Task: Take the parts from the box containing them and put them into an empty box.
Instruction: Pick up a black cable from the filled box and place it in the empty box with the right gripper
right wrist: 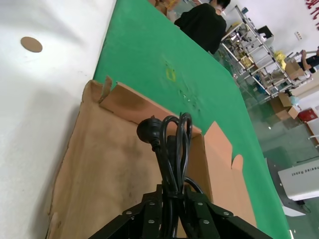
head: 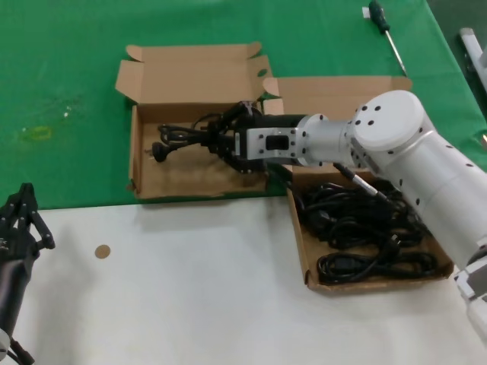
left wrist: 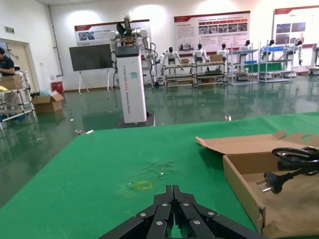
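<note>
My right tool [head: 228, 141] is reaching in from the right of the head view, clenched on a bundled power cord [head: 186, 137] that hangs over the floor of the smaller box [head: 156, 179] at upper centre, its plug [right wrist: 148, 130] sticking out ahead of my fingers. Just right of it, the larger box [head: 308, 262] holds a tangle of black cords [head: 358, 228], while a screwdriver [head: 384, 30] lies on the green cloth at the top right. My left tool [head: 21, 220] waits at the lower left edge over the white bench [head: 190, 289], fingers pressed together on nothing.
</note>
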